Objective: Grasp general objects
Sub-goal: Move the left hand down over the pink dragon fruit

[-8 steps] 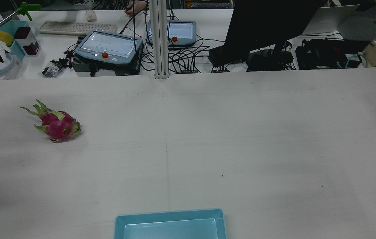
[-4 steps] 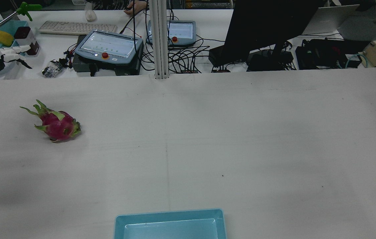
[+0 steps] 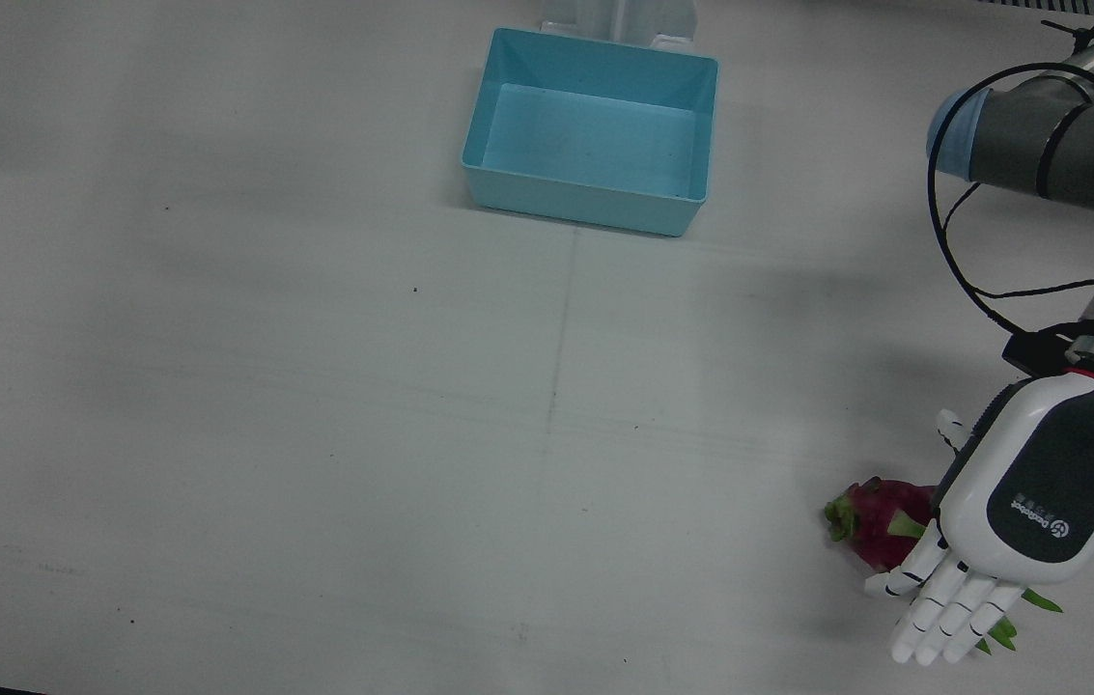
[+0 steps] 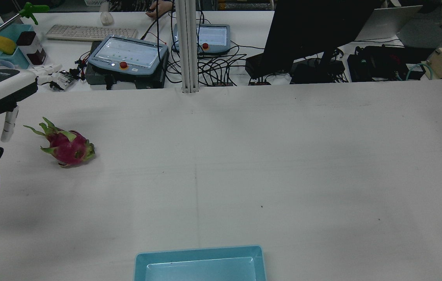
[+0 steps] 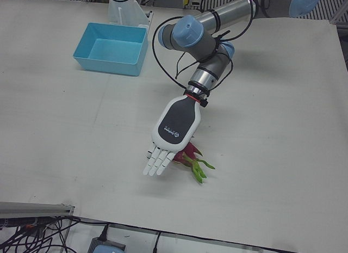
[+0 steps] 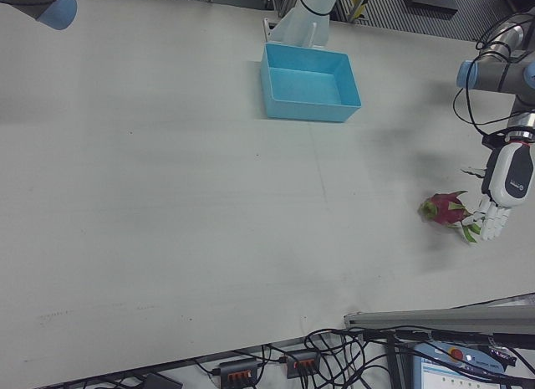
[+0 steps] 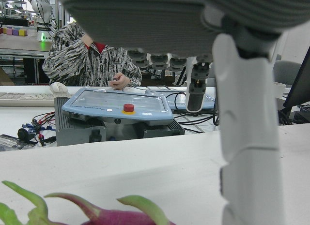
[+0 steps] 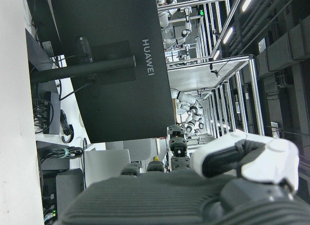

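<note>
A dragon fruit peeks at the bottom edge (leafy tips up), white fingers beside it.

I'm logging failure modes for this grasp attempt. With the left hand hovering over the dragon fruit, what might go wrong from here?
1. The dragon fruit lies on its side on the bare table, so a finger nudge may roll it away.
2. The left hand is open, flat and partly beside the fruit; closing now might catch only the green leaf tips, which could slip.
3. The fruit sits near the table's edge, far from the blue bin, so a weak grip risks a drop in transit.
</note>
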Controlling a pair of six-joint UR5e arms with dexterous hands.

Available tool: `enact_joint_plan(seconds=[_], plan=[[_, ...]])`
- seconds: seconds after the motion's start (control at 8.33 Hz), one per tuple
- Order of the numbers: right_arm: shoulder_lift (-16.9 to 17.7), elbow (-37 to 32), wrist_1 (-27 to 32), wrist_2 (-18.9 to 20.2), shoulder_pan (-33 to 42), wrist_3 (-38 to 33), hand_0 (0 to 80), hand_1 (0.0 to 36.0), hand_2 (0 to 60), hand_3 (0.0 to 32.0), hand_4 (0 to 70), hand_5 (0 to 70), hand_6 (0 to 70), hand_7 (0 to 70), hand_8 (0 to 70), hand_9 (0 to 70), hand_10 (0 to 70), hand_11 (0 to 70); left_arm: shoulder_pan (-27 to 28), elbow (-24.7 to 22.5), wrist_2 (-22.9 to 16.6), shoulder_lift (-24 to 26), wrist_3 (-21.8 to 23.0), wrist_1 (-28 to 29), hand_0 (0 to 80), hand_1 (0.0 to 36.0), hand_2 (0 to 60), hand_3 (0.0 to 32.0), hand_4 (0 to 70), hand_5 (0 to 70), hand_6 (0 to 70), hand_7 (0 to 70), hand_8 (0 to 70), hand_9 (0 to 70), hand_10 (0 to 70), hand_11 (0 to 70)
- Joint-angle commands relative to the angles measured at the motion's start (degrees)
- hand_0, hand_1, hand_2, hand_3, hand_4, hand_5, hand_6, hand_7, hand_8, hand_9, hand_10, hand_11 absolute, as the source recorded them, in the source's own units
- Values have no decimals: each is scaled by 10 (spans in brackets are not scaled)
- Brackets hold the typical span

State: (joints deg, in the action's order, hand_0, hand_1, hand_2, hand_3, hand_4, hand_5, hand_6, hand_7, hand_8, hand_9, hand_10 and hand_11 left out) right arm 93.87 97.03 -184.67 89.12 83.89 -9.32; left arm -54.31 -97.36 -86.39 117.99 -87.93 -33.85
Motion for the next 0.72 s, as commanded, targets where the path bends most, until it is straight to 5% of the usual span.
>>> enact_joint_plan(seconds=[0.0, 0.6], plan=[[1, 0, 0, 0, 0, 0, 0, 0, 0, 0, 0, 0, 0, 0, 0, 0, 0, 0, 3, 47, 3, 7, -29, 27, 637, 360, 600, 0, 11, 305, 39, 34, 62, 34, 33, 89], [0, 0, 0, 0, 0, 0, 0, 0, 0, 0, 0, 0, 0, 0, 0, 0, 0, 0, 9, 110, 3, 7, -59, 61, 607, 360, 600, 0, 14, 286, 37, 27, 56, 23, 28, 80]])
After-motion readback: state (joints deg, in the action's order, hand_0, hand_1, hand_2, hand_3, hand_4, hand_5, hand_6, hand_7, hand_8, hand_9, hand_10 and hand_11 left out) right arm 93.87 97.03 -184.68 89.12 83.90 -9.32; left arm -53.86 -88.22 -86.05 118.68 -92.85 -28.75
